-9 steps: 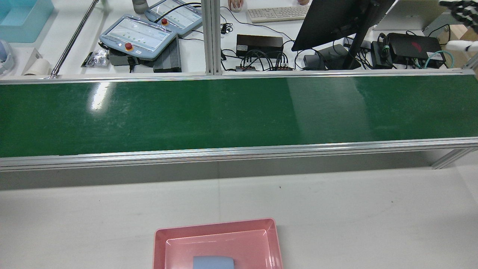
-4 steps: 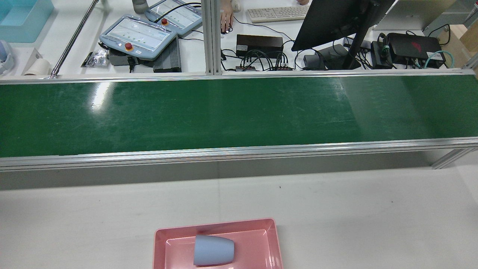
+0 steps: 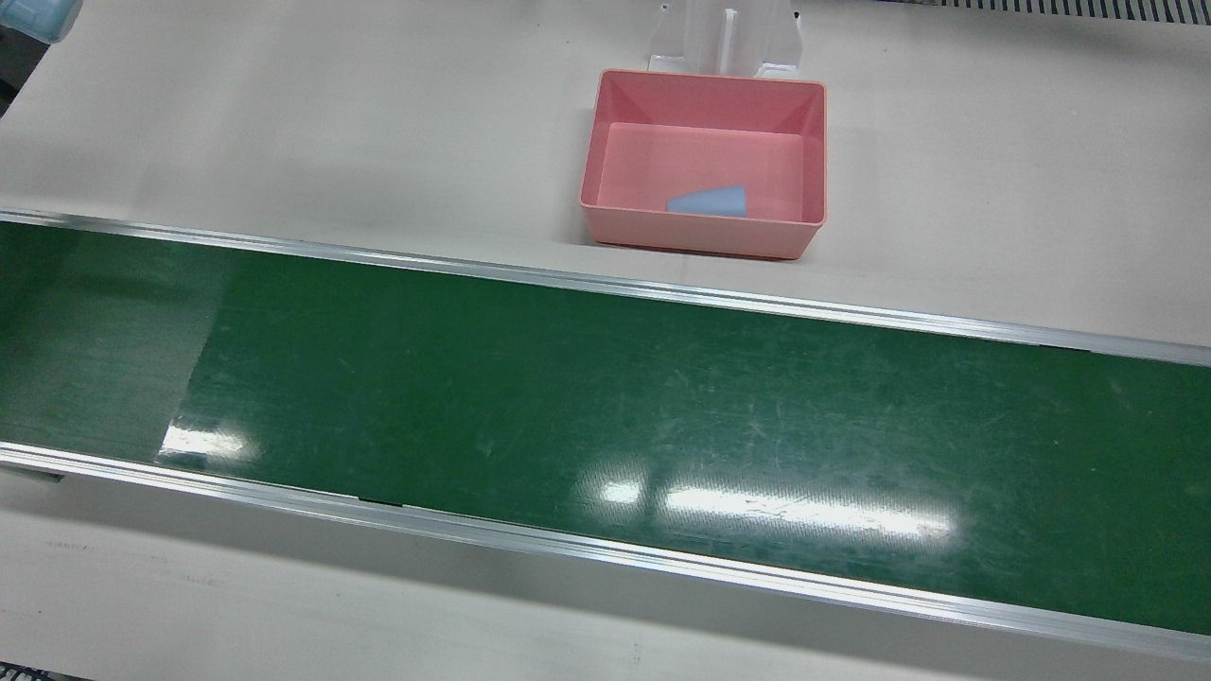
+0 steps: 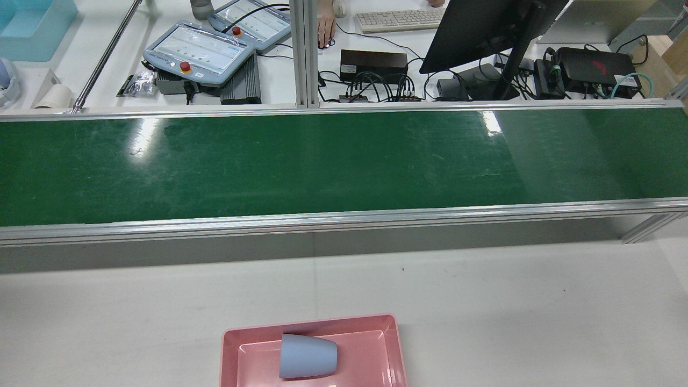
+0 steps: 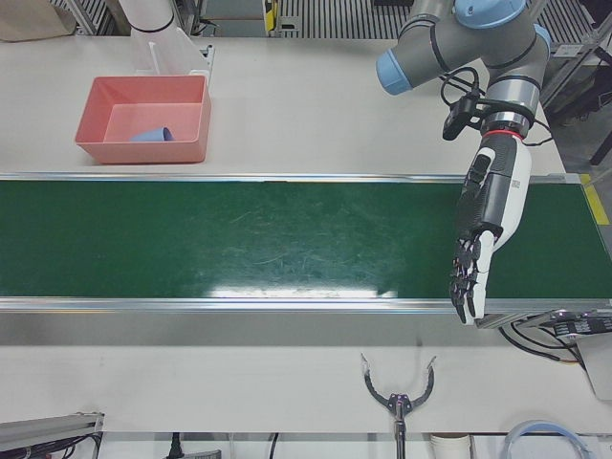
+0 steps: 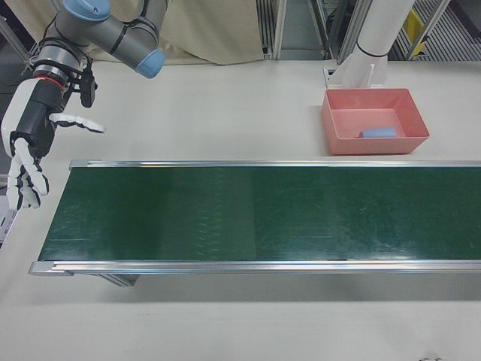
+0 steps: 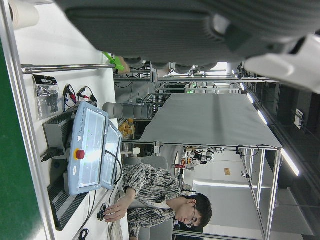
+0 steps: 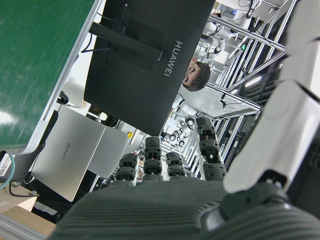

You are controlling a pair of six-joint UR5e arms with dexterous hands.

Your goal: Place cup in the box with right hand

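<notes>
The light blue cup (image 3: 708,200) lies on its side inside the pink box (image 3: 702,237), near the wall on the belt side. The rear view shows the cup (image 4: 307,356) in the box (image 4: 306,322) with its mouth toward that view's left. My right hand (image 6: 30,147) hangs open with fingers spread and holds nothing. It is off the far end of the green belt, a long way from the cup (image 6: 378,133) and box (image 6: 376,145). My left hand (image 5: 483,220) is open, fingers pointing nearly level, over the opposite belt end, far from the box (image 5: 143,151).
The green conveyor belt (image 4: 322,161) runs across the station between the box and the operators' desk. On that desk stand a monitor (image 4: 478,32), teach pendants (image 4: 199,51) and a keyboard (image 4: 398,19). A person's hand (image 4: 325,24) rests there.
The cup has shifted within the box toward the belt side and now shows fully in the rear view. My right hand, seen at that view's top right a second ago, has left it.
</notes>
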